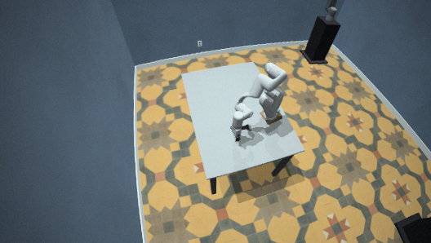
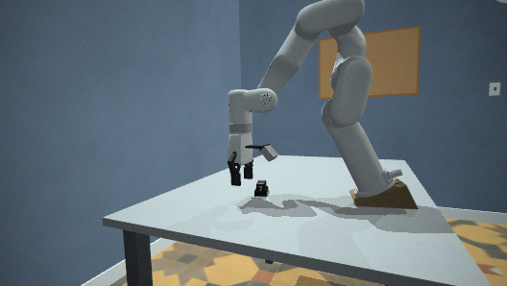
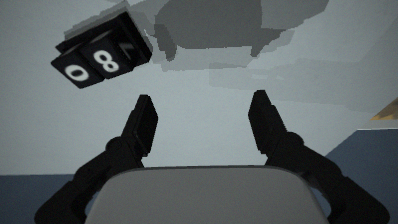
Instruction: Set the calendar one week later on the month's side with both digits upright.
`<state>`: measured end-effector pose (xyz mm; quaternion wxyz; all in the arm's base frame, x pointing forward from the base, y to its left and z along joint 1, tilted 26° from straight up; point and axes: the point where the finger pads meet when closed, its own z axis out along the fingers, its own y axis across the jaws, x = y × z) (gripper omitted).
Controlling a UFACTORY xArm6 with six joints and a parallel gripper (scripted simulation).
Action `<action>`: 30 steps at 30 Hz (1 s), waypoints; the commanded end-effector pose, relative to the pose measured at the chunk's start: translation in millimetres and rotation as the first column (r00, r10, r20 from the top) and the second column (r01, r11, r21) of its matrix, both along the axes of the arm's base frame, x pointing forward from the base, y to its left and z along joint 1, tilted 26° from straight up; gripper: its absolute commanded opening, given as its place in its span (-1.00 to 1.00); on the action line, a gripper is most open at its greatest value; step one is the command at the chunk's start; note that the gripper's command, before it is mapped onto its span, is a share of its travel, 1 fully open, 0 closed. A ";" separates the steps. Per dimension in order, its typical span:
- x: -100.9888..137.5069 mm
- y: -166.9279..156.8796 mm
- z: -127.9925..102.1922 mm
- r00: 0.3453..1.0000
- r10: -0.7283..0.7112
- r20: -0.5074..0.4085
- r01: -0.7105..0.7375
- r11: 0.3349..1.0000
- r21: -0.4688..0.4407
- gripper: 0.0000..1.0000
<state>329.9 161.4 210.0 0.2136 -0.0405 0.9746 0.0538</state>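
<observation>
matte black cubes [image 3: 95,64], open gripper [image 3: 202,122]

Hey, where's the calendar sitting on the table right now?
In the wrist view the calendar sits upper left, beyond the open claw and apart from it. In the exterior view it rests on the table, just right of the claw.

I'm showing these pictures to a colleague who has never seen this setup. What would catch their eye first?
Probably the big white arm, bent high over the pale table from a brown base near its edge. Next, the open black gripper hanging empty just above the tabletop, beside a small black calendar. In the wrist view its two cubes show white digits, 0 and 8.
</observation>
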 end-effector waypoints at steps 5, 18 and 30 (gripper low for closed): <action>0.5 3.1 1.2 0.998 -0.055 -0.002 0.056 0.998 0.020 1.00; -3.7 24.1 -0.5 0.970 -0.240 -0.039 0.243 0.965 0.102 1.00; -4.5 28.3 -0.9 0.888 -0.448 -0.104 0.460 0.868 0.190 1.00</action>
